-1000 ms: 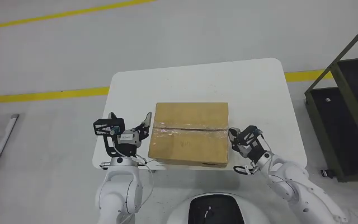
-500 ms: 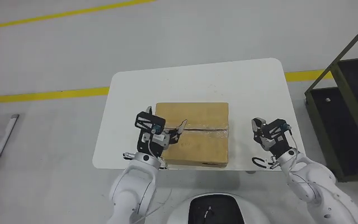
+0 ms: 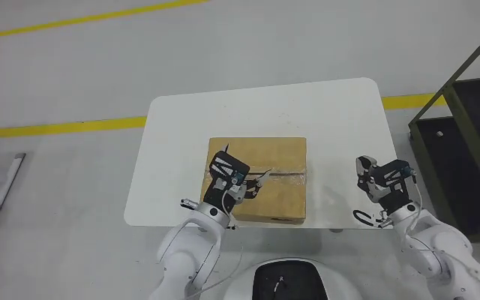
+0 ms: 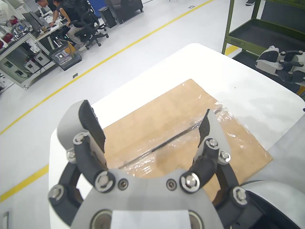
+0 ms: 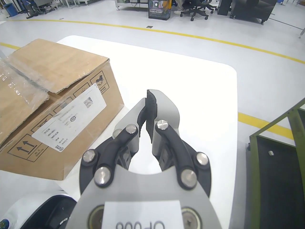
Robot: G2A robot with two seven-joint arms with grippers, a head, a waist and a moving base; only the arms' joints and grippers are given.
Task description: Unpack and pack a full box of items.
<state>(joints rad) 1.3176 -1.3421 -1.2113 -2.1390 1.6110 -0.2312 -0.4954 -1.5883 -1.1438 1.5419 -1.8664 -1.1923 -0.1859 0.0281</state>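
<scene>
- The box (image 3: 259,176) sat closed on the worktop (image 3: 330,120), nearer the robot's edge than the far one. I judge it was put there so that both arms could reach it.
- Its top flaps met in a dark seam (image 4: 166,141) covered by clear tape (image 5: 21,82), so unpacking had not begun. The tape was crumpled where it ran over the right end, and the flap edge there looked ragged.
- The left pincer (image 4: 147,113) hung over the box top with its jaws spread wide, straddling the seam. One fingertip (image 4: 206,125) was close to the tape, but I could not tell whether it touched.
- That pose suits working at the tape or prying a flap, which I take to be the step in hand.
- The right pincer (image 5: 148,106) was pressed together with nothing between its jaws. It hung over bare worktop, beside the box's right end and apart from it, probably to leave room for the left arm.
- A white label (image 5: 69,120) was stuck on the box's right face, with small print and square codes too fine to make out.
- Handling marks were printed along that face, including a pair of upward arrows (image 5: 25,148) and several boxed symbols.
- The upright arrows agree with the box standing right way up.
</scene>
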